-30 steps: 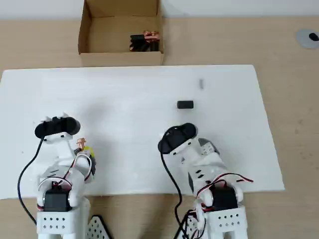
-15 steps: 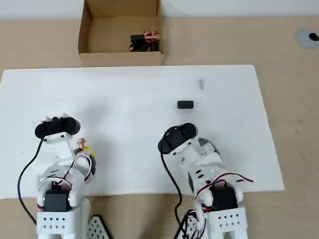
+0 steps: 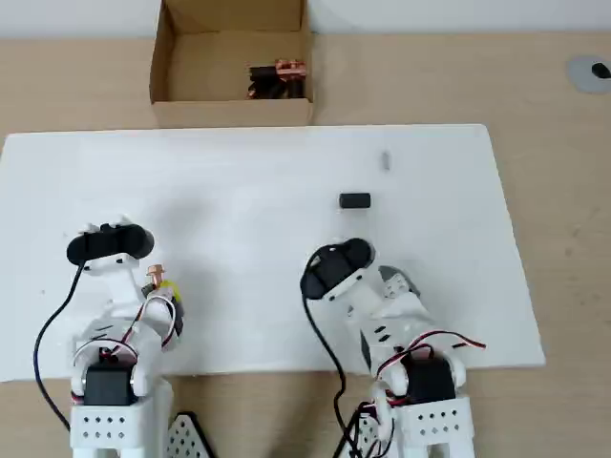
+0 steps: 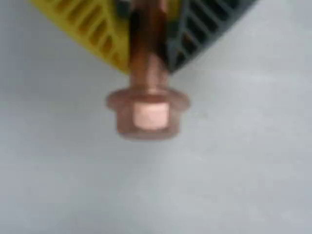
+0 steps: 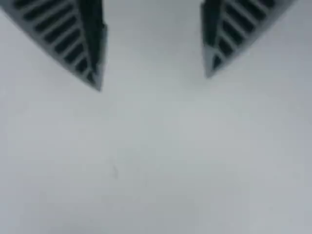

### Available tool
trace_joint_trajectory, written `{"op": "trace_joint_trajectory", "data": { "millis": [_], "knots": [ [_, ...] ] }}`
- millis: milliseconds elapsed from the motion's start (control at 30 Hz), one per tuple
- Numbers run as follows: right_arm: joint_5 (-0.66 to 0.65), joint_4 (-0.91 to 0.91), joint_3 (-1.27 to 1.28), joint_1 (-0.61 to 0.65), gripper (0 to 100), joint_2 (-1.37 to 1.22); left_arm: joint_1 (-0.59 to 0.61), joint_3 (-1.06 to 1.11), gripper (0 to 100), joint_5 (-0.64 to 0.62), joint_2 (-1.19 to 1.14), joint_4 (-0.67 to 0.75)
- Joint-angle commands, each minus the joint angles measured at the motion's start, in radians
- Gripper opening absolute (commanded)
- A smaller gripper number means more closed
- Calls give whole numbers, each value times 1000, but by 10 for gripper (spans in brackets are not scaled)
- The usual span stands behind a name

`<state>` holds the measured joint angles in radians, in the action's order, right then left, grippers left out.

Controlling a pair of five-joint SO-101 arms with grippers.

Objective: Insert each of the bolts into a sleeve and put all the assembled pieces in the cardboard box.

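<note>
Bolt, copper-coloured, is pinched by its shank in the left tool. One yellow finger and one dark finger press on it from either side, and its flanged hex head sticks out past their tips over the white sheet. From the high view, that arm sits at the near left of the sheet, with the bolt's head showing beside its wrist.

The right tool is spread wide, and its two dark ribbed fingers stand well apart with only bare sheet between them. It holds nothing.

A black sleeve lies on its side on the sheet, just beyond the right arm and apart from it. A small grey object lies farther out; it may be another piece of hardware, but it is too small to tell.

The cardboard box stands open on the wooden table beyond the far edge of the sheet. The assembled pieces, dark with copper heads, lie clustered against its right wall.
</note>
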<state>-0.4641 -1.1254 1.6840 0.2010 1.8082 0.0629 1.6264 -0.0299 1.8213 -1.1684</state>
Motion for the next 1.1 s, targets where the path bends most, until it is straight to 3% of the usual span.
{"op": "trace_joint_trajectory", "data": {
  "millis": [0, 133, 333, 533, 600, 900, 1067],
  "knots": [
    [-31, 15, -30, 5, 175, 108, 11, -8, 8, -3, 8, 14],
    [-54, -6, -150, -36, 175, 104, 11, -8, 8, -3, 8, 14],
    [-78, -29, -403, -200, 175, 47, 11, -8, 8, -3, 8, 14],
    [-149, -34, -727, -205, 175, -410, 5, -8, 9, -2, 8, 14],
    [-149, -83, -908, -180, 175, -654, 5, -8, 9, -3, 8, 14],
    [-152, -663, -1926, 47, 177, -1695, 5, -8, 9, -3, 8, 14],
    [-238, -664, -1975, 137, 177, -1834, 5, -8, 9, -3, 8, 14]
  ]
}}
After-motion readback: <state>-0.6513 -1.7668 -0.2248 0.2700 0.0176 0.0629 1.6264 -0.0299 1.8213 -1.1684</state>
